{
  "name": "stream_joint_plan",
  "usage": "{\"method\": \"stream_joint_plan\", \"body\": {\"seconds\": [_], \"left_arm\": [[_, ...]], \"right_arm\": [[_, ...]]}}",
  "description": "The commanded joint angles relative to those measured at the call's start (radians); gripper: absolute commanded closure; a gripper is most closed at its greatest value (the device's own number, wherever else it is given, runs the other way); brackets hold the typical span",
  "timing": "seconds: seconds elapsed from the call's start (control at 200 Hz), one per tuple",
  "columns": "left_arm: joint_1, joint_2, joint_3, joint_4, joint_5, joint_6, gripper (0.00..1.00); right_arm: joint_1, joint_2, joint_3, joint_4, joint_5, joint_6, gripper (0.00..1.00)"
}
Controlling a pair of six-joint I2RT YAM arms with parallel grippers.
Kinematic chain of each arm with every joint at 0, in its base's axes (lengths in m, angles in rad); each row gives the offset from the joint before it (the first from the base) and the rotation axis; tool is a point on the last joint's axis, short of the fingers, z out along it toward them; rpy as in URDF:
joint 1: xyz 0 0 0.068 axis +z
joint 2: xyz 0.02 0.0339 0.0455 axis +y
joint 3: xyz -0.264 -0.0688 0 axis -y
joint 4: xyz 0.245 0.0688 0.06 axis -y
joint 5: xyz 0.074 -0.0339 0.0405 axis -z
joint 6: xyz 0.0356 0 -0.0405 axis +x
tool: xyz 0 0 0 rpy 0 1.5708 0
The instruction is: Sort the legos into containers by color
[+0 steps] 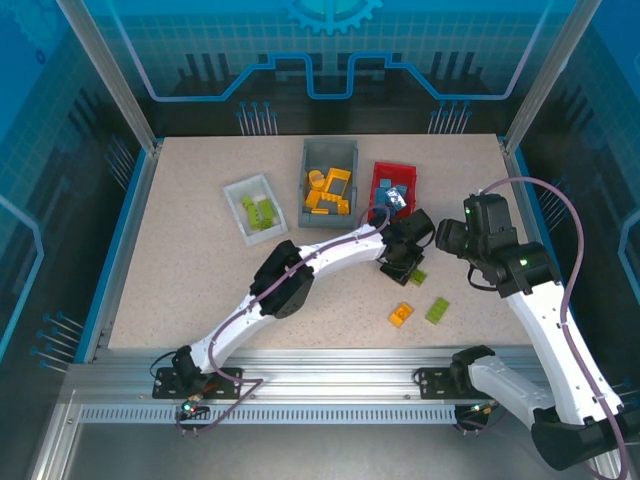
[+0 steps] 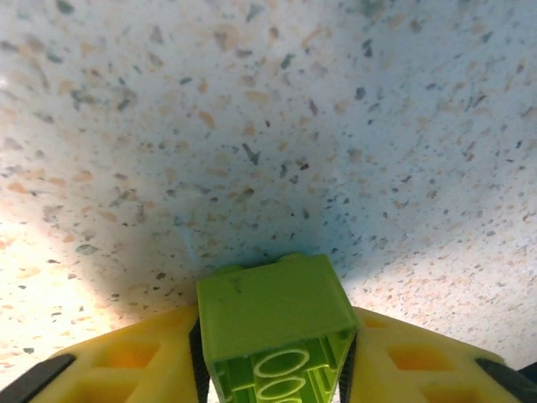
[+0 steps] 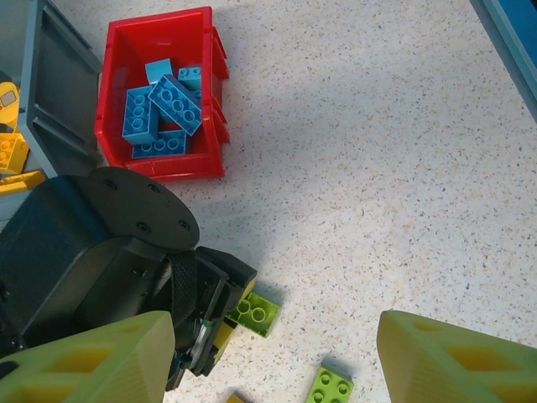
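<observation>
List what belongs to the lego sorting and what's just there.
Job: gripped green brick; loose green brick; orange brick; blue bricks; yellow pieces; white bin; grey bin; red bin.
Not the job: table; aluminium rail.

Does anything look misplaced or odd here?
Nothing stands out. White bin holds green bricks, grey bin yellow ones, red bin blue ones. An orange brick and a loose green brick lie on the table, unsorted.

Bright, even light comes from above. In the left wrist view the green lego [image 2: 277,311] is a little out of focus; warm glare lies on the bench [image 2: 252,126] at 9 o'clock
</observation>
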Motion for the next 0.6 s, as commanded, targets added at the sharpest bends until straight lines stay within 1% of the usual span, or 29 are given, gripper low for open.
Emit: {"method": "stream_joint_plan", "body": {"seconds": [0.0, 0.095, 0.12, 0.225, 0.335, 0.4, 0.47, 0.52, 0.59], "left_arm": [[0.006, -0.015, -0.109, -0.035, 0.016, -0.013, 0.64], [0.014, -0.102, -0.240, 0.052, 0.000, -0.013, 0.68], [0.017, -0.133, -0.277, 0.076, -0.010, -0.003, 0.70], [0.029, -0.304, -0.449, 0.139, -0.063, 0.059, 0.70], [0.048, -0.530, -0.675, 0.203, -0.124, 0.130, 0.70], [0.070, -0.657, -0.782, 0.189, -0.157, 0.200, 0.70], [0.111, -0.774, -0.873, 0.147, -0.178, 0.278, 0.70], [0.160, -0.856, -0.942, 0.125, -0.174, 0.334, 0.70], [0.261, -0.956, -1.017, 0.086, -0.174, 0.426, 0.70]], "right_arm": [[-0.013, -0.018, -0.017, -0.011, -0.012, 0.002, 0.34], [-0.013, -0.024, -0.028, -0.002, -0.035, -0.009, 0.34], [-0.013, -0.027, -0.032, 0.005, -0.050, -0.018, 0.34], [-0.010, -0.051, -0.059, 0.072, -0.171, -0.074, 0.34], [0.028, -0.072, -0.092, 0.160, -0.304, -0.125, 0.34], [0.080, -0.071, -0.108, 0.210, -0.352, -0.144, 0.34], [0.173, -0.053, -0.113, 0.247, -0.336, -0.150, 0.34], [0.248, -0.032, -0.111, 0.270, -0.300, -0.142, 0.34], [0.350, 0.009, -0.107, 0.304, -0.247, -0.116, 0.34]]}}
